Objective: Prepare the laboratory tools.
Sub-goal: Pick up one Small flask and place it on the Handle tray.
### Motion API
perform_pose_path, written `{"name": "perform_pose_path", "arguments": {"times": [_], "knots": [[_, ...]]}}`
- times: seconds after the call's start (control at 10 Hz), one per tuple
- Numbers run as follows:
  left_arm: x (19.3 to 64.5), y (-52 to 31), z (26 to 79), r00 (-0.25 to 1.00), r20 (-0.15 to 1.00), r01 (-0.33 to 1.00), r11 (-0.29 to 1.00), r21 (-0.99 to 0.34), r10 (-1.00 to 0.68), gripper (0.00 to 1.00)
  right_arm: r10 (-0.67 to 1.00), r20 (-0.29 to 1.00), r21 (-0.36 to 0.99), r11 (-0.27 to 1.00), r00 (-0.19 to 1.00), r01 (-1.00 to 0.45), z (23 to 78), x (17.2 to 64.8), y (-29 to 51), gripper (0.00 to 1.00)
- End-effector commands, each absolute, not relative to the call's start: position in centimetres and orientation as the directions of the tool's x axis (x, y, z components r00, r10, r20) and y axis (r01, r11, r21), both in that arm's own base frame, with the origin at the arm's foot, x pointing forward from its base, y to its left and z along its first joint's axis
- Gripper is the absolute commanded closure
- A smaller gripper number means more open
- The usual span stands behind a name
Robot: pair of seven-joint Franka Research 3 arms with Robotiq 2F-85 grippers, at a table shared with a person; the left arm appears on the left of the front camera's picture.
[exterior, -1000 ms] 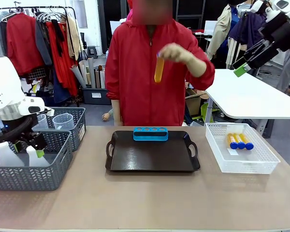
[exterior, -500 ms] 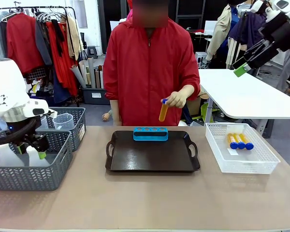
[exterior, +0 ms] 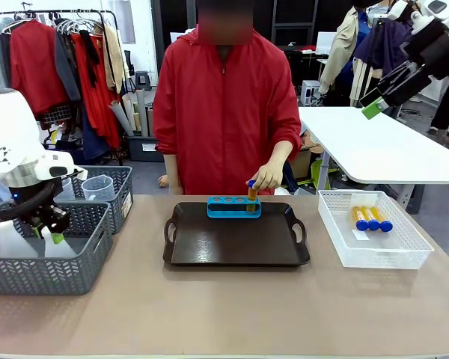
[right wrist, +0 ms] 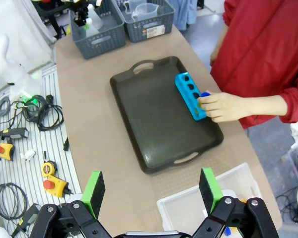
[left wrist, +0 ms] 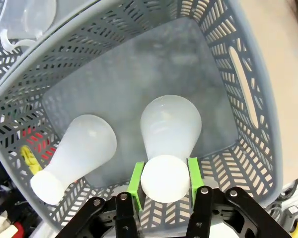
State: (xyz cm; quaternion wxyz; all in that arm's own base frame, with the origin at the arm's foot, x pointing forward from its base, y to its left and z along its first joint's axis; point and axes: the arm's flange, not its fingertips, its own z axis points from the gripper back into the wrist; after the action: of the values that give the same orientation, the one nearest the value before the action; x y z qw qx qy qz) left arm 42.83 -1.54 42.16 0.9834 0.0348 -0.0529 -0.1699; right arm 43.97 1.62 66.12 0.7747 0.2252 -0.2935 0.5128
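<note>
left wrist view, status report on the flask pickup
Left gripper shut on conical flask, at its neck, in grey basket. Right gripper open, raised. Second flask lies beside, apart. Person's hand seats a tube in the blue rack.

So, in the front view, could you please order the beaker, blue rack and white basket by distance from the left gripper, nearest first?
1. Beaker, left, just beyond left gripper.
2. Blue rack, middle.
3. White basket, far right.
</note>
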Motion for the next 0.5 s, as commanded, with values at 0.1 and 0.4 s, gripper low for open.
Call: {"name": "perform_pose_path", "arguments": {"times": [0.1,0.4], "knots": [[42.9,-1.3,42.5,0.944,0.107,0.299,0.946,0.126,-0.312,1.00,0.665,0.687,0.045,0.363,0.293,-0.931,66.2,43.8,1.7,0.00],[42.4,-0.9,46.1,0.930,0.146,0.323,0.940,0.108,-0.336,1.00,0.665,0.687,0.045,0.363,0.293,-0.931,66.2,43.8,1.7,0.00]]}}
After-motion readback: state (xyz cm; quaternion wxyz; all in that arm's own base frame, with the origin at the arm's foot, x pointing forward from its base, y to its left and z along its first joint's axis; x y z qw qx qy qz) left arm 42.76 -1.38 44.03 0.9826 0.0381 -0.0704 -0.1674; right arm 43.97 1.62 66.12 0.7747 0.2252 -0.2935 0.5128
